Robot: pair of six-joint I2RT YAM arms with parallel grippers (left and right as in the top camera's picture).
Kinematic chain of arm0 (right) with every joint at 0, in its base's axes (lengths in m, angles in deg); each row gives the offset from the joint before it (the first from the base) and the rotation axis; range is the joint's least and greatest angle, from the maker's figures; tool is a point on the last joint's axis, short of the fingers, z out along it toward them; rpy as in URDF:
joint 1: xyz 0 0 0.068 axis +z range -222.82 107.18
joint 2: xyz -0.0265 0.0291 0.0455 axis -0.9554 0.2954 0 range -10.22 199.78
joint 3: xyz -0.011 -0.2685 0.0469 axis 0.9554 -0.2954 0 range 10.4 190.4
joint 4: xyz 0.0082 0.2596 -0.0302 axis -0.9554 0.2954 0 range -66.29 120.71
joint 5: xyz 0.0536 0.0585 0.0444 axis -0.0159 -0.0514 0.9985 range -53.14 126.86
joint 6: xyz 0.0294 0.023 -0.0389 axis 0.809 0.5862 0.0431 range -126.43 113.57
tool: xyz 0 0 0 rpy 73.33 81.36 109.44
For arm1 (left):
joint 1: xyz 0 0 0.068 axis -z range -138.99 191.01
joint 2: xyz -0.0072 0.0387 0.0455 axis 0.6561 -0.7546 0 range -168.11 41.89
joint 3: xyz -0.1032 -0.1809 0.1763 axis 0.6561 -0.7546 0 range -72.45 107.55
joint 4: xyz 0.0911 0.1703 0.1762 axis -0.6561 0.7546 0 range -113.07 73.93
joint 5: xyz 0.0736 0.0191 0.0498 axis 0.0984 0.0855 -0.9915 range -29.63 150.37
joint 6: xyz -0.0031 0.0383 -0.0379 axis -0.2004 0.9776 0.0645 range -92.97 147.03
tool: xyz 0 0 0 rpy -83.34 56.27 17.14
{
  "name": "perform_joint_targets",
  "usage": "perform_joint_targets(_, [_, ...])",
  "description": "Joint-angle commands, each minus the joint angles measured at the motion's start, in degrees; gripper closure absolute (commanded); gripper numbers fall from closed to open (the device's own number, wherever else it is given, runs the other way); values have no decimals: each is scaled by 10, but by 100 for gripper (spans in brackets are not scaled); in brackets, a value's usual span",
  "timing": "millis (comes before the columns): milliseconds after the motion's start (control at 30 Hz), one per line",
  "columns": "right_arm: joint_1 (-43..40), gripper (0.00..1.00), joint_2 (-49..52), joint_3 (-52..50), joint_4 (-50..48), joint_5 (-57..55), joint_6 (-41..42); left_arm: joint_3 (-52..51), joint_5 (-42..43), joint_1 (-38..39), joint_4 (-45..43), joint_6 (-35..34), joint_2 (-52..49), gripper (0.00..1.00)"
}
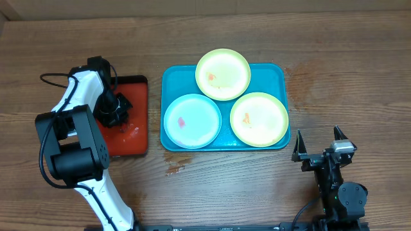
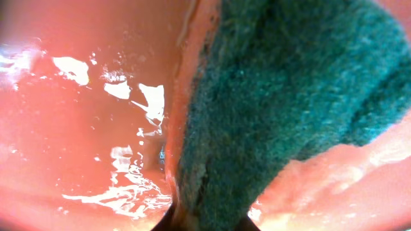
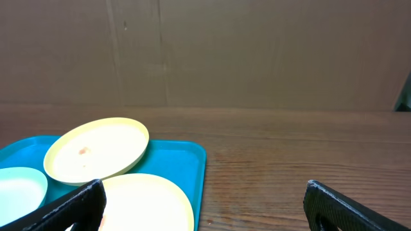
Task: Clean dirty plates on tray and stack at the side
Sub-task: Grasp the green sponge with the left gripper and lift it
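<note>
Three plates lie on the turquoise tray: a yellow-green plate at the back with an orange smear, a second yellow-green plate at the front right with an orange smear, and a pale blue plate at the front left with a pink smear. My left gripper is down on the red tray, shut on a dark green sponge over the wet red surface. My right gripper is open and empty, right of the turquoise tray, near the table's front edge.
The red tray with black rim sits left of the turquoise tray and its surface is wet. Bare wooden table lies to the right of the turquoise tray. A brown cardboard wall stands behind the table.
</note>
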Motion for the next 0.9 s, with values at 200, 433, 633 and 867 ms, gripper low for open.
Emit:
perform_joint_targets(200, [-3, 0, -4, -6, -3, -3, -2, 1, -74, 3, -57, 16, -11, 0])
perform_joint_targets(433, [-3, 0, -4, -6, -3, -3, -2, 1, -75, 3, -86, 57, -11, 37])
perform_joint_targets(633, [-3, 0, -4, -6, -3, -3, -2, 12, -75, 2, -63, 56, -10, 96])
perform_joint_targets(867, [-3, 0, -4, -6, -3, -3, -2, 136, -75, 2, 84, 56, -10, 96])
